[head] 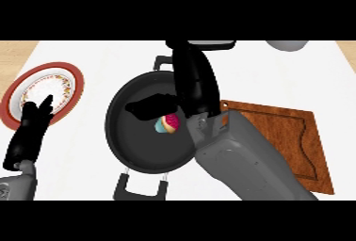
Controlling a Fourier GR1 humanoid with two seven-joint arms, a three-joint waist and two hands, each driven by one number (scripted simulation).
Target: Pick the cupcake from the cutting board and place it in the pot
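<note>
Right hand (197, 82) over pot (132, 141), fingers straight, gripping nothing. Cupcake (167, 124) sits in pot, centre-right, at thumb's 5 o'clock. Risk: a retreating thumb clips and tips it. Left hand (31, 127) rests open at 9 o'clock.

1 view only, taken from the robot's head and aimed steeply down at the white counter (278, 80). The 2 forearms, left (14, 186) and right (243, 160), enter from the lower edge, so the camera faces forward, away from the robot's body. It sits near: the pot (139, 150) fills the middle, the right forearm looms large, the plate (79, 89) touches the left edge, and the cutting board (278, 136) lies toward the right.
</note>
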